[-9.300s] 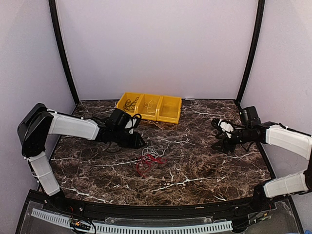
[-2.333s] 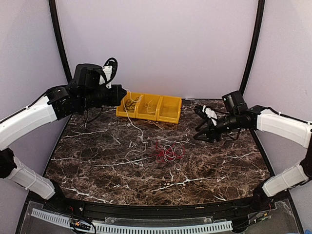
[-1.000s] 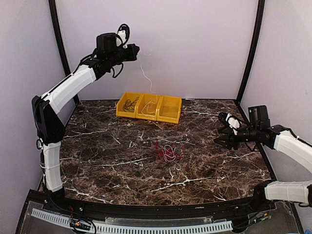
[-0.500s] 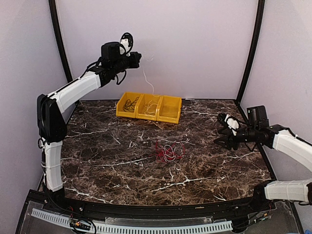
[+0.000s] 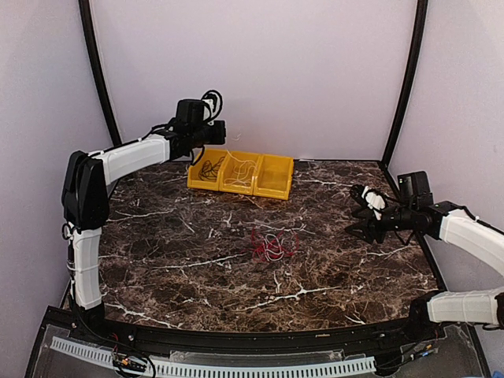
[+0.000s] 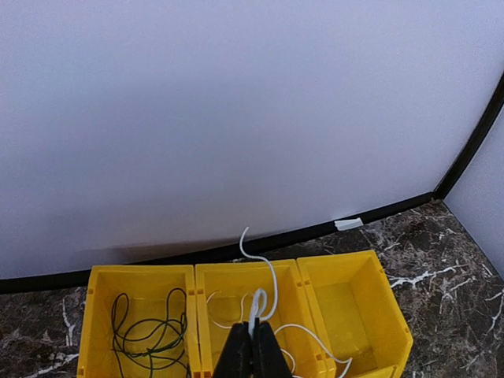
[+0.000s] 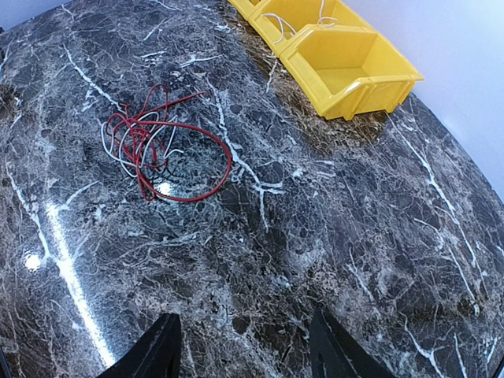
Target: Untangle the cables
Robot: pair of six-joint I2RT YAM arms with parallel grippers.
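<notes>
Up in the upper left of the top view, the left gripper (image 5: 218, 132) hangs over the yellow bins (image 5: 277, 190) at the back of the table (image 5: 157, 252). Its wrist view shows the fingers pressed together at the bottom centre of the frame, pinching the white cable (image 6: 272, 283). A short end curls up above the fingers toward the wall. The rest drops into the middle bin, where it lies in loose loops, and one strand runs to the lower right across the divider toward the right bin. A dark cable (image 6: 146, 331) lies coiled in the left bin.

Near the centre of the table, well apart from the bins, sits the red tangle (image 5: 272, 246). The right wrist view shows it in the upper left as red loops with a pale strand (image 7: 110, 146) wound through them.

At the right of the top view the right gripper (image 5: 352, 213) hovers low over the marble, jaws spread wide with nothing between them. It points toward the tangle but is well apart from it.
</notes>
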